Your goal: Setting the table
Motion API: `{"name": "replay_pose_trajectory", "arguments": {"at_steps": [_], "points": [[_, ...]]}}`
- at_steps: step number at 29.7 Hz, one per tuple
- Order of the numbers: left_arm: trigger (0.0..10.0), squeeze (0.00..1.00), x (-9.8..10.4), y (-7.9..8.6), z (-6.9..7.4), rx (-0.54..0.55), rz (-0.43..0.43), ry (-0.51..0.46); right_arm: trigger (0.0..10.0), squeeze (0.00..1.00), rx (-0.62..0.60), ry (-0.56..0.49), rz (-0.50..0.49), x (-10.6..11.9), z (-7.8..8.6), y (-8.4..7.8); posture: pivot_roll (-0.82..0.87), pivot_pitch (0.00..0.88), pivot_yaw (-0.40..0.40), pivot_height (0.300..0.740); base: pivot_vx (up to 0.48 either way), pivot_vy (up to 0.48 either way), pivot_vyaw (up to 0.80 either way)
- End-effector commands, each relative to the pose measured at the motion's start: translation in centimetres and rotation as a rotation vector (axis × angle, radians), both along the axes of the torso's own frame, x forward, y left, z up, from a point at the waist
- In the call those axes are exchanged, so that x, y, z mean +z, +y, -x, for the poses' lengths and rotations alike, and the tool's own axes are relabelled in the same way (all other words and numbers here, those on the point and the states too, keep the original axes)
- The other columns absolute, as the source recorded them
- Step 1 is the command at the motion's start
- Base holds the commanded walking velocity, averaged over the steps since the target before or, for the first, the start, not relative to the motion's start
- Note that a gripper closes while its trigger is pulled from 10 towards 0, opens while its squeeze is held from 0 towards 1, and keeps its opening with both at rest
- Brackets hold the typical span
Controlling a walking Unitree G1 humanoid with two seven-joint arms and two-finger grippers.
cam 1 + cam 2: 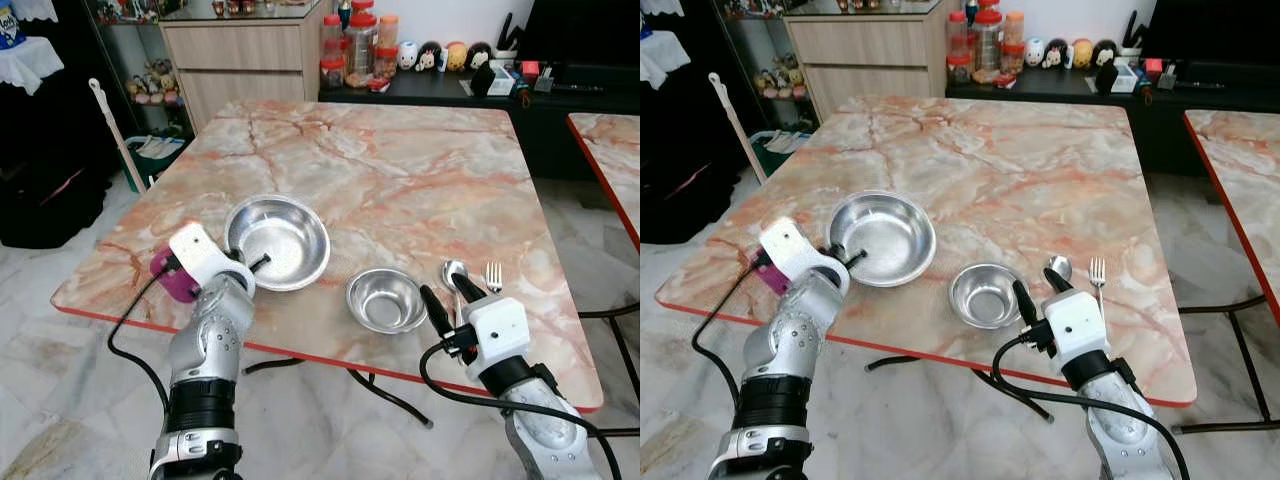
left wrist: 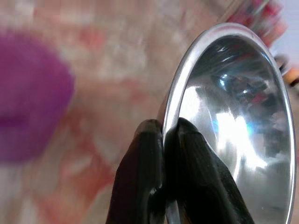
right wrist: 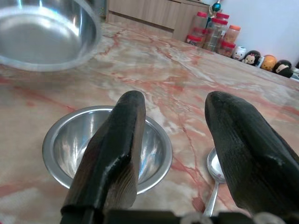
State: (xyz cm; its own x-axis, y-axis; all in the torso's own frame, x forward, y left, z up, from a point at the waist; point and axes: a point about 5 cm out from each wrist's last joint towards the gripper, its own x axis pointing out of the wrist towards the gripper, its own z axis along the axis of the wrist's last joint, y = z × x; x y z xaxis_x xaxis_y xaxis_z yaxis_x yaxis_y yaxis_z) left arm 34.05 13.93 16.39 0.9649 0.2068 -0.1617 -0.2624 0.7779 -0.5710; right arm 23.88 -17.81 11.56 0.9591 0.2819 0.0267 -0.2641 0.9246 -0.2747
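A large steel bowl [image 1: 278,240] is held up over the front left of the marble table [image 1: 400,160]. My left gripper [image 1: 257,264] is shut on its near rim, one finger inside and one outside [image 2: 148,154]. A purple object [image 1: 168,280] lies on the table just left of that wrist. A small steel bowl [image 1: 385,300] stands at the front centre, with a spoon [image 1: 453,270] and a fork [image 1: 493,276] to its right. My right gripper [image 1: 446,294] hovers open at the table's front edge between the small bowl [image 3: 105,144] and the spoon [image 3: 216,170], holding nothing.
A second marble table [image 1: 610,150] stands to the right across a narrow gap. Behind are a wooden dresser [image 1: 240,50] and a dark shelf with jars [image 1: 355,45]. A pale stick [image 1: 115,130] leans at the left. Black metal legs show under the table's front edge.
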Motion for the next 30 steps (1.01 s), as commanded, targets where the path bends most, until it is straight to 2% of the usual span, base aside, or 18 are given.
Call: {"name": "replay_pose_trajectory", "arguments": {"at_steps": [1, 2, 4, 6, 7, 9, 14, 17, 19, 20, 27, 30], "points": [[10.0, 0.00, 2.4, -0.4, -0.2, -0.010, -0.031, -0.130, 10.0, 0.00, 0.002, -0.011, -0.003, 0.3, -0.1, 0.1, -0.11, 0.001, 0.068, 0.740, 0.000, 0.000, 0.00], [10.0, 0.00, 3.3, -0.6, -0.2, -0.023, -0.100, -0.197, 10.0, 0.00, -0.004, -0.016, -0.007, 0.4, -0.1, 0.0, -0.11, 0.000, 0.066, 0.740, 0.000, 0.000, 0.00], [10.0, 0.00, 3.9, -0.8, 0.0, -0.041, -0.184, -0.257, 10.0, 0.00, -0.016, -0.023, -0.027, 0.6, -0.3, 0.0, -0.11, 0.000, 0.066, 0.740, 0.000, 0.000, 0.00], [10.0, 0.00, 4.4, -1.1, 0.2, -0.061, -0.305, -0.323, 10.0, 0.00, -0.056, -0.051, -0.098, 1.4, -0.9, -0.3, -0.11, 0.001, 0.066, 0.740, 0.000, 0.000, 0.00], [10.0, 0.00, 4.7, -1.3, 0.5, -0.079, -0.412, -0.378, 10.0, 0.00, -0.099, -0.101, -0.143, 2.5, -1.6, -0.5, -0.11, 0.000, 0.065, 0.740, 0.000, 0.000, 0.00], [10.0, 0.00, 4.7, -1.3, 0.7, -0.081, -0.468, -0.416, 10.0, 0.00, -0.130, -0.138, -0.148, 3.2, -2.2, -0.7, -0.11, 0.000, 0.066, 0.740, 0.000, 0.000, 0.00], [10.0, 0.00, 4.4, -0.3, 1.3, -0.049, -0.488, -0.453, 10.0, 0.00, -0.188, -0.258, -0.176, 5.6, -4.3, -1.0, -0.09, 0.000, 0.064, 0.740, 0.000, 0.000, 0.00], [10.0, 0.00, 4.1, 0.1, 1.7, -0.024, -0.519, -0.486, 10.0, 0.00, -0.183, -0.301, -0.185, 6.3, -5.7, 0.0, -0.09, 0.002, 0.065, 0.740, 0.000, 0.000, 0.00], [10.0, 0.00, 4.1, 0.1, 1.8, -0.018, -0.519, -0.493, 10.0, 0.00, -0.184, -0.309, -0.185, 6.4, -5.9, 0.2, -0.09, 0.002, 0.065, 0.740, 0.000, 0.000, 0.00], [10.0, 0.00, 3.9, 0.3, 2.0, 0.004, -0.537, -0.493, 10.0, 0.00, -0.173, -0.316, -0.180, 6.4, -6.4, 0.9, -0.09, 0.001, 0.065, 0.740, 0.000, 0.000, 0.00], [10.0, 0.00, 3.6, 0.8, 2.3, 0.043, -0.578, -0.514, 10.0, 0.00, -0.138, -0.295, -0.236, 5.7, -6.7, 3.3, -0.10, 0.000, 0.048, 0.740, 0.000, 0.000, 0.00], [10.0, 0.00, 3.3, 0.8, 2.4, 0.048, -0.576, -0.511, 10.0, 0.00, -0.137, -0.307, -0.246, 5.7, -6.9, 4.1, -0.10, 0.000, 0.046, 0.740, 0.000, -0.341, 0.00]]}}
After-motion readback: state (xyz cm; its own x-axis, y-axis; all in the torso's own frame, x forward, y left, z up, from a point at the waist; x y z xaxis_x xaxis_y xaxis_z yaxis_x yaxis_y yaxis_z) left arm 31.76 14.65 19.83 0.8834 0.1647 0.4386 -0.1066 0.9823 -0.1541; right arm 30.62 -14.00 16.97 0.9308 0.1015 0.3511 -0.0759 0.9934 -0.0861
